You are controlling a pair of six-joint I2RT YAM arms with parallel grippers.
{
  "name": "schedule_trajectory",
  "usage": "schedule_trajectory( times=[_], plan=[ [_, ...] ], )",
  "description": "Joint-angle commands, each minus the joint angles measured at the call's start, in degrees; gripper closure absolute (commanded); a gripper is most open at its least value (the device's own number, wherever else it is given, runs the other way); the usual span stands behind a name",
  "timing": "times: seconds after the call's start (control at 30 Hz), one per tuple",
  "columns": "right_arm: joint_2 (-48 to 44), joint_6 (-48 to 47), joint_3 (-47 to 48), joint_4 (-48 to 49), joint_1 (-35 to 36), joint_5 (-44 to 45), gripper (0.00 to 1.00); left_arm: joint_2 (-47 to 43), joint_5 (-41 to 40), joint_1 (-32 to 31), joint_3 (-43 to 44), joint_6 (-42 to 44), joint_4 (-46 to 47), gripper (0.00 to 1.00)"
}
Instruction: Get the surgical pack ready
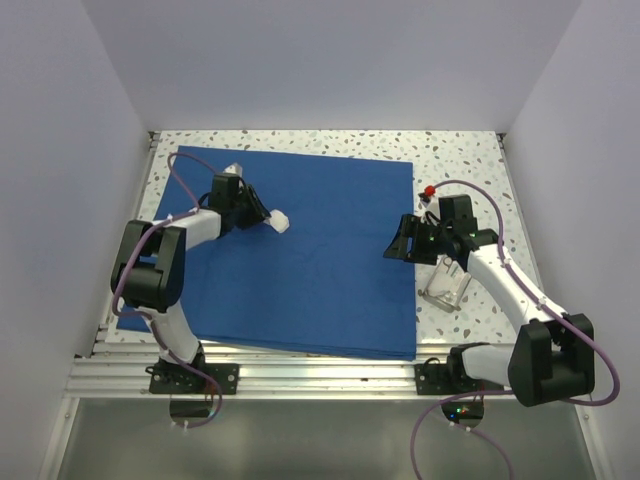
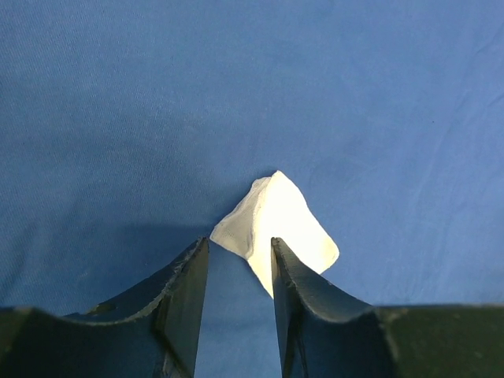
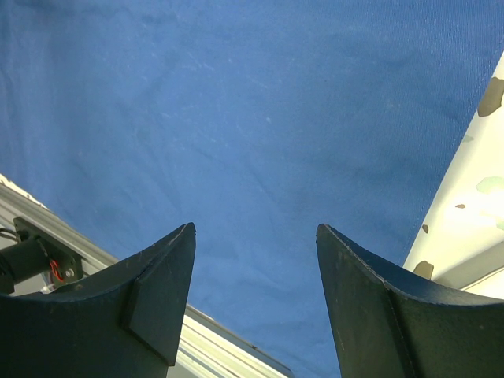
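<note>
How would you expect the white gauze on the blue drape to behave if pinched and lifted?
The gauze looks floppy: it sits creased into a soft peak, so it would probably droop. Thin and small, it is likely light, and may bunch rather than slide on the cloth drape.

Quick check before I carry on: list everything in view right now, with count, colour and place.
drape: one, royal blue, spread flat over most of the table
gauze: one, white, on the drape's far left part, just beyond the left fingertips
packet: one, clear, on bare table right of the drape, under the right arm; could be a small tray, I cannot tell which
red bit: one, red, near the drape's far right corner; too small to identify
table: one, white with speckles, under everything
left gripper: one, black, open, at the gauze
right gripper: one, black, open and empty, above the drape's right edge
</note>
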Motion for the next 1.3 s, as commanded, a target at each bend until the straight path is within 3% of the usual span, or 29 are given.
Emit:
schedule_trajectory(
  times=[0.0, 0.47, 1.03, 1.27],
  plan=[
    [0.28, -0.80, 0.00, 1.78, 0.50, -1.61, 0.33, 1.39, -0.54, -0.13, 1.37, 0.82, 0.46, 0.58],
    [0.89, -1.15, 0.26, 1.78, 0.42, -1.43, 0.33, 6.23, 4.12, -0.13, 2.95, -1.20, 3.63, 0.61],
    [1.07, -1.32, 0.35, 1.78, 0.59, -1.26, 0.33, 4.12, 3.86, -0.13, 3.74, -0.94, 3.01, 0.99],
    [1.77, -1.24, 0.79, 1.87, 1.03, -1.17, 0.33, -0.09, 4.74, -0.83, 4.09, -0.32, 2.31, 1.00]
  ],
)
